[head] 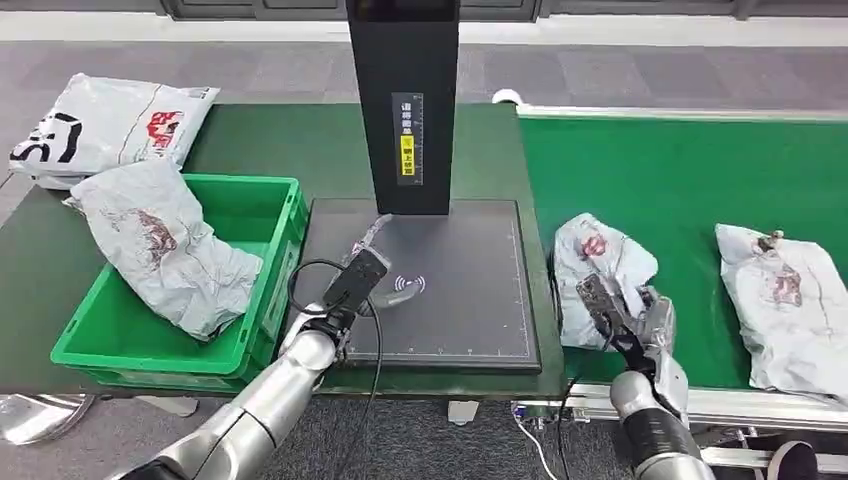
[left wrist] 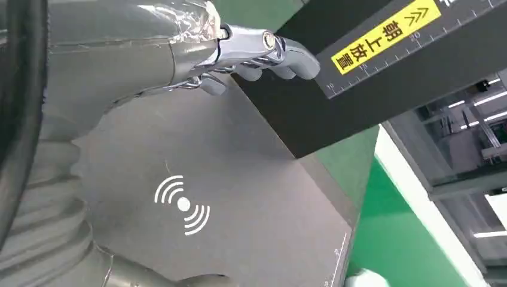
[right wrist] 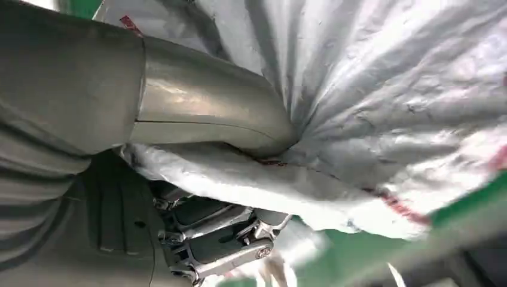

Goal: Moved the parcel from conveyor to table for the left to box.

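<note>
Task status: early. The parcel [head: 598, 262] I'm after is on the green conveyor [head: 680, 170], not on the table yet. My right hand [head: 625, 322] has it: in the right wrist view my thumb [right wrist: 209, 113] presses into the crumpled grey plastic from one side w/ fingers [right wrist: 221, 239] under the fold on the other, so I judge it gripped, a pinch on the near edge of the bag. Whether it's lifted off the belt I can't tell; most of it looks to be lying on the belt.

Left to do, as I read it: lift, carry it across to my left onto the black scan pad [head: 470, 330], let go, then my left hand [head: 352, 282] takes over and puts it in the green bin [head: 262, 300]. One parcel [head: 165, 250] already lies in that bin, beyond my left hand's outer side. Another bag [head: 785, 300] waits on the belt, to the outer side of my right hand. A 4th bag [head: 105, 125] is on the table past the bin.

Pose: right arm comes up from below, forearm near upright, hand tipped fwd over the belt's near edge, just beside the pad's corner. Left arm reaches in diagonally, hand hovering over the pad's near-left part, close to the black post [head: 405, 100]. Left hand holds nothing, fingers [left wrist: 281, 57] extended and apart, ready to receive.
</note>
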{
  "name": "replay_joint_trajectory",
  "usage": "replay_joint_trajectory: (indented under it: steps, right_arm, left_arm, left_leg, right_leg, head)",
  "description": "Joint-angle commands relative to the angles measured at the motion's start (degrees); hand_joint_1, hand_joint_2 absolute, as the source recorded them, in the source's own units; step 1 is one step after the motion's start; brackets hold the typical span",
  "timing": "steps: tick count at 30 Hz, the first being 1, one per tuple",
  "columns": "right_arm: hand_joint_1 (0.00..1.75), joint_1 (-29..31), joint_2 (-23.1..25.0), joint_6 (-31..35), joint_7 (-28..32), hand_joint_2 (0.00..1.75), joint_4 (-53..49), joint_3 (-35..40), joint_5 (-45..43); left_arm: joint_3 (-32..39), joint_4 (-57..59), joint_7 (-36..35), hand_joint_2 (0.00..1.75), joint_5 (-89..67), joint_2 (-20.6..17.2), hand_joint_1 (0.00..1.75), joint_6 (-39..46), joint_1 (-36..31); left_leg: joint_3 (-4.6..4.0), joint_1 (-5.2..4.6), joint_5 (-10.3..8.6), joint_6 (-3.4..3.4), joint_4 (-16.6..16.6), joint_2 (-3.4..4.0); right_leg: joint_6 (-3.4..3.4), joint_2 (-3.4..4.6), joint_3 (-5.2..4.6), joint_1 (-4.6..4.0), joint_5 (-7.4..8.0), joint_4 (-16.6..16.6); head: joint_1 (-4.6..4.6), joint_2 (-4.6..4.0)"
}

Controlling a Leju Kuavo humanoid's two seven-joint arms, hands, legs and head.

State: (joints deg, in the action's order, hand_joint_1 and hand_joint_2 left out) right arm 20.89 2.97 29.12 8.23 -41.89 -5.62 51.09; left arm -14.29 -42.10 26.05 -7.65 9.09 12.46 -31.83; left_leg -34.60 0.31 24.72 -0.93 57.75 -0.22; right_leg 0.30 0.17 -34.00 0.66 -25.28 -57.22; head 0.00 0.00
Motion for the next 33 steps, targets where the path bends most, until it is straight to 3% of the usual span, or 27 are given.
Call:
replay_joint_trajectory:
  steps: [1, 8, 15, 16, 18, 21, 22, 24, 28, 33]
  right_arm:
    - [1.75, -7.9, 3.6, -2.2, 5.6, 1.75, -40.3, 5.0, -11.4]
    - [1.75, -7.0, 3.5, -2.2, 4.7, 1.75, -33.6, 15.5, -7.9]
    - [1.75, -6.9, 2.8, -1.3, 4.8, 1.75, -33.0, 15.8, -8.4]
    - [1.75, -6.6, 2.4, -3.1, 4.0, 1.75, -32.4, 17.0, -7.6]
    - [1.75, -3.8, 3.6, -14.1, -0.6, 1.75, -23.5, 23.4, -4.8]
    - [1.75, -1.3, 5.1, -14.9, -1.0, 1.75, -11.8, 30.6, -5.0]
    - [1.75, -0.8, 4.4, -16.0, -3.7, 1.75, -9.3, 33.5, -2.7]
    - [1.75, -0.7, 4.0, -15.1, -3.6, 1.75, -7.5, 34.8, -3.1]
    - [1.75, 0.7, 2.2, -23.4, -7.3, 1.75, -2.6, 40.2, -0.9]
    - [1.75, 1.0, 2.1, -23.9, -7.2, 1.75, -1.2, 40.4, -1.1]
  left_arm:
    - [5.0, 3.7, 2.3, 1.75, -0.6, 0.7, 0.0, 1.4, -2.5]
    - [5.9, 6.3, 3.3, 1.75, 0.6, 0.4, 0.0, 1.9, -5.7]
    - [5.8, 6.4, 3.4, 1.75, 0.7, 0.4, 0.0, 2.0, -5.5]
    - [5.7, 6.4, 3.4, 1.75, 0.8, 0.4, 0.0, 1.8, -5.6]
    - [5.6, 7.0, 3.1, 1.75, 1.4, 0.4, 0.0, 1.5, -6.6]
    - [5.2, 6.8, 2.6, 1.75, 1.9, 0.2, 0.0, 1.2, -7.1]
    - [5.0, 6.6, 2.1, 1.75, 2.0, 0.0, 0.0, 1.0, -7.1]
    - [5.0, 6.4, 1.7, 1.75, 2.3, -0.2, 0.0, 0.9, -6.9]
    - [4.6, 6.3, 0.8, 1.75, 2.4, -0.2, 0.0, 0.5, -7.1]
    - [4.6, 6.7, 0.6, 1.75, 2.3, 0.1, 0.0, 0.7, -7.5]
  left_leg:
    - [-0.12, -0.05, 0.03, 0.0, 0.0, 0.04]
    - [-0.1, 0.04, 0.07, -0.07, 0.0, 0.14]
    - [-0.05, 0.04, 0.02, -0.12, 0.0, 0.05]
    - [-0.08, 0.01, 0.0, -0.12, 0.0, 0.02]
    - [0.02, 0.05, 0.04, -0.11, -0.1, 0.1]
    - [0.01, 0.1, 0.06, -0.14, -0.1, 0.36]
    - [0.0, 0.11, 0.06, -0.16, -0.1, 0.34]
    - [0.13, 0.12, 0.07, -0.22, -0.1, 0.47]
    - [-0.02, 0.06, -0.01, -0.23, -0.1, 0.04]
    - [-0.07, 0.08, -0.01, -0.23, -0.1, 0.01]
  right_leg:
    - [-0.03, 0.01, -0.17, 0.05, -0.05, -0.1]
    - [-0.09, 0.06, -0.21, -0.05, -0.06, 0.0]
    - [-0.12, -0.01, -0.12, -0.05, -0.09, 0.0]
    - [-0.11, -0.03, -0.17, -0.01, -0.1, -0.1]
    - [-0.12, 0.03, -0.07, -0.06, -0.09, 0.0]
    - [-0.14, 0.3, -0.11, -0.1, -0.01, 0.0]
    - [-0.15, 0.3, -0.09, -0.12, -0.01, 0.0]
    - [-0.17, 0.4, -0.08, -0.14, 0.01, 0.0]
    - [-0.17, -0.02, -0.15, -0.08, -0.09, -0.1]
    - [-0.2, -0.04, -0.2, -0.07, -0.12, -0.1]
  head:
    - [0.0, 0.0]
    - [0.0, 0.0]
    - [0.0, 0.0]
    - [0.0, 0.0]
    - [0.0, 0.0]
    - [0.0, 0.0]
    - [0.0, 0.0]
    - [0.0, 0.0]
    - [-0.02, 0.0]
    - [0.0, 0.0]
